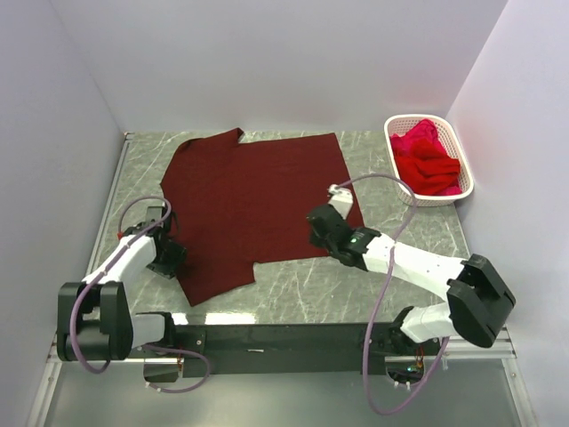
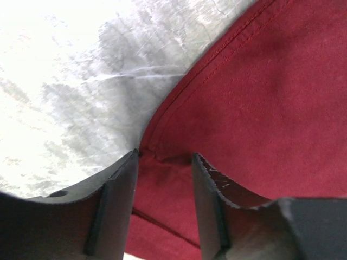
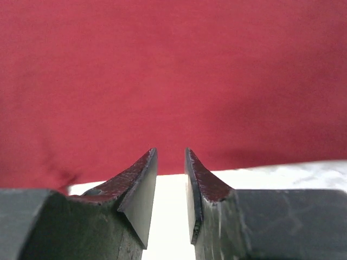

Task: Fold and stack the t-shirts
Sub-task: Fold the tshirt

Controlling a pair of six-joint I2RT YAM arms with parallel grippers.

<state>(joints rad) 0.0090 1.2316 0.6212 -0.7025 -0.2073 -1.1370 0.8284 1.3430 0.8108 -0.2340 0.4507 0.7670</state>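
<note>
A dark maroon t-shirt lies spread flat on the marbled table. My left gripper is at the shirt's left near edge. In the left wrist view it is open, with its fingers set either side of a hemmed fold of the maroon cloth. My right gripper is at the shirt's near right edge. In the right wrist view it is slightly open and empty, with bare table between its fingers and the shirt's edge just beyond the tips. Brighter red shirts are piled in the basket.
A white slotted basket stands at the back right against the right wall. White walls close in the table on the left, back and right. The black base rail runs along the near edge.
</note>
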